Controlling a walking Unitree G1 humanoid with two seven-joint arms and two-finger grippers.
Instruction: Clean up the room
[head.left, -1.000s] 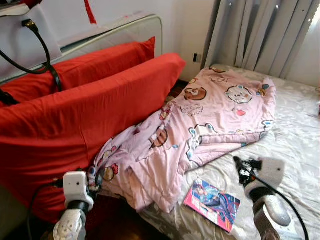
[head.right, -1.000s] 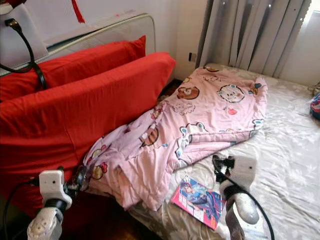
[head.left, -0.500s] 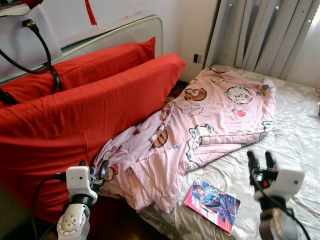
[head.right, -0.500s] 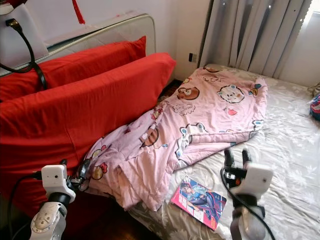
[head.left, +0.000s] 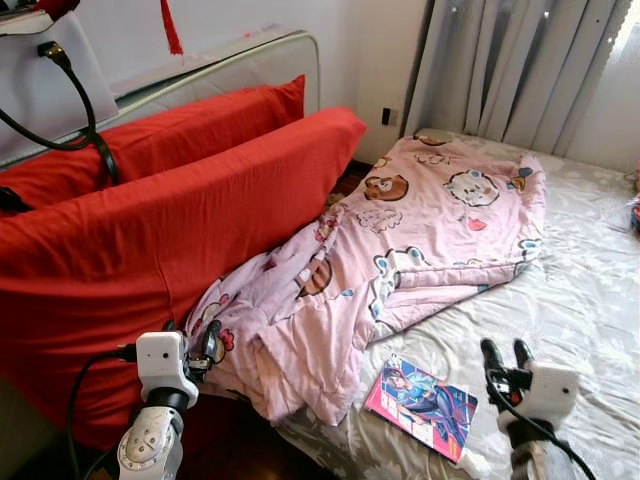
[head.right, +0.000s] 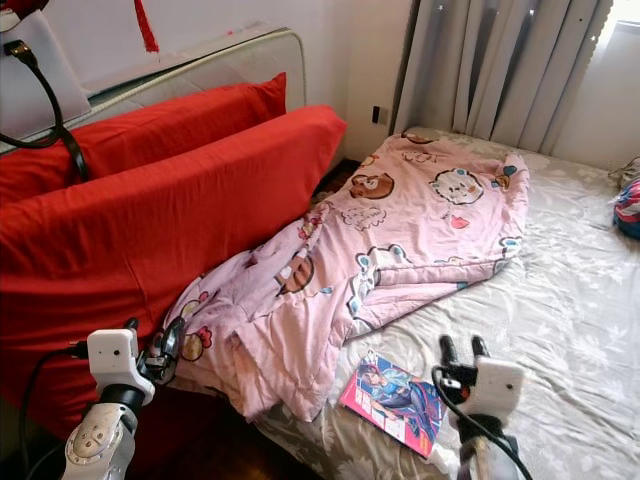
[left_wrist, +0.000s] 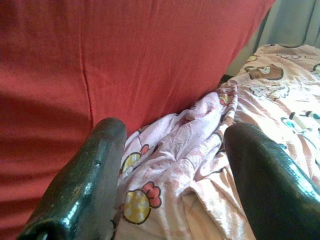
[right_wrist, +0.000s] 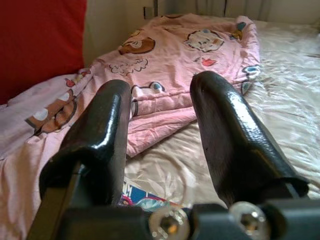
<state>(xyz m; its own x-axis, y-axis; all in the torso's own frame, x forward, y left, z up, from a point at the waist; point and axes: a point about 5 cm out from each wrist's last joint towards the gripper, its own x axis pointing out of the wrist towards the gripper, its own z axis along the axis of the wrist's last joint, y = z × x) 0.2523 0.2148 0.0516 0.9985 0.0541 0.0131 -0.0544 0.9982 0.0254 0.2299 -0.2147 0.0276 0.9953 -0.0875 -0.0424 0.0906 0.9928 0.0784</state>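
A crumpled pink cartoon blanket (head.left: 400, 240) lies across the bed, one corner hanging off the near edge against two big red pillows (head.left: 170, 220). Beside that corner, on the sheet, rests a colourful book (head.left: 422, 405). My left gripper (head.left: 207, 345) is open at the blanket's hanging corner, close to the front pillow; the left wrist view has blanket (left_wrist: 175, 150) between its fingers and red pillow (left_wrist: 125, 50) behind. Just right of the book, my right gripper (head.left: 505, 352) is open above the sheet, fingers pointing up the bed, with the book's edge (right_wrist: 145, 200) below them.
The pale patterned bed sheet (head.left: 585, 290) stretches to the right. Grey curtains (head.left: 530, 70) hang behind the bed. A headboard (head.left: 235, 62) stands behind the pillows, and a white bag's black handle hangs over the back one. A colourful object (head.right: 628, 205) sits at the far right edge. Dark floor (head.left: 235, 445) lies below the blanket corner.
My right gripper turned from pointing left to pointing up the bed, then dropped lower and closer to me. The left gripper rose slightly. The camera shifted a little.
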